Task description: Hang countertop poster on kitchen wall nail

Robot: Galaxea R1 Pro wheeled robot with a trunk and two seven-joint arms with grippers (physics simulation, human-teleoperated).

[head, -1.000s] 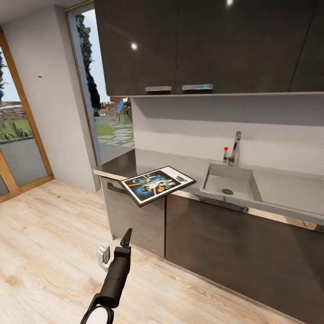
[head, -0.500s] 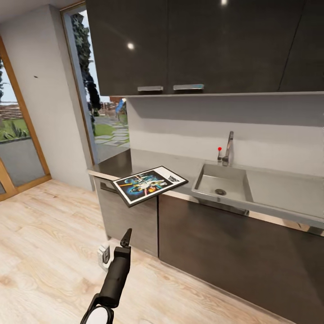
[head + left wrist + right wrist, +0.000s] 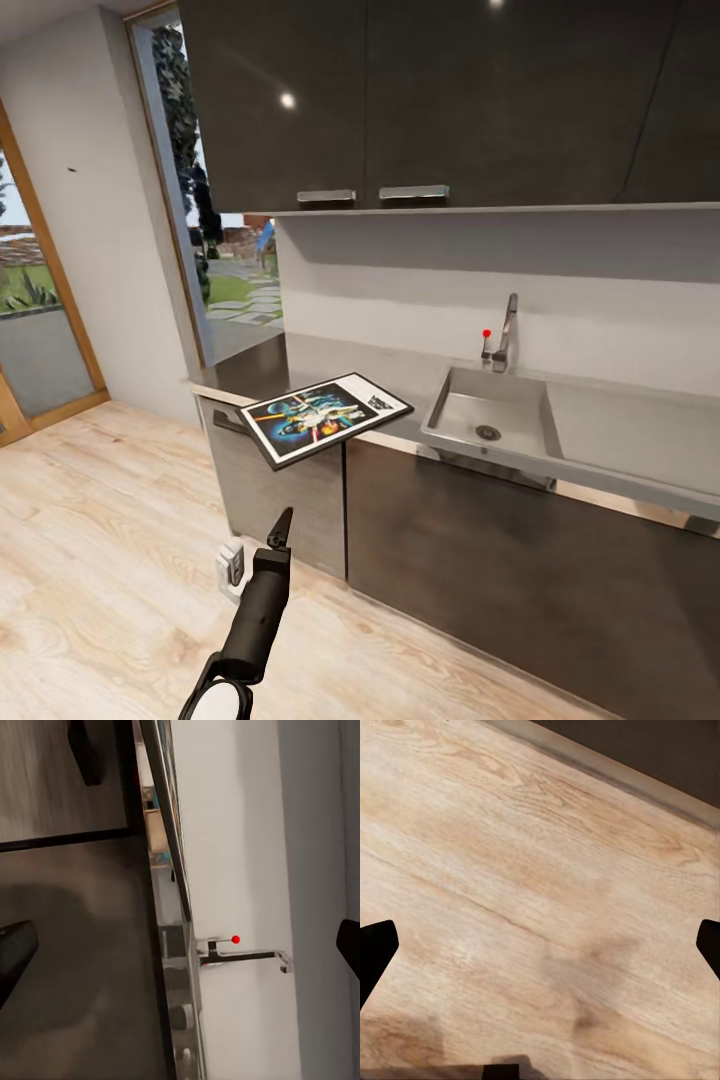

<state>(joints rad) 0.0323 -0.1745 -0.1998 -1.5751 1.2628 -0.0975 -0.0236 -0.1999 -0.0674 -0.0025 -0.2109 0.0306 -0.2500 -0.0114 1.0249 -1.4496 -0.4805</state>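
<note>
Poster [image 3: 325, 417] overhanging the countertop [image 3: 620, 425] edge, well beyond the empty, wide-spread left gripper [image 3: 281, 527].

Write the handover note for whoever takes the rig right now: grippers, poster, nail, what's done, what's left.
Left gripper: open, empty, raised toward the counter.
Right gripper: open, empty, over the wood floor.
Poster: lying flat on the countertop, its near corner overhanging the front edge, left of the sink.
Nail: on the pale wall left of the window.
Done: nothing grasped.
Left: approach, pick up poster, hang it.
</note>
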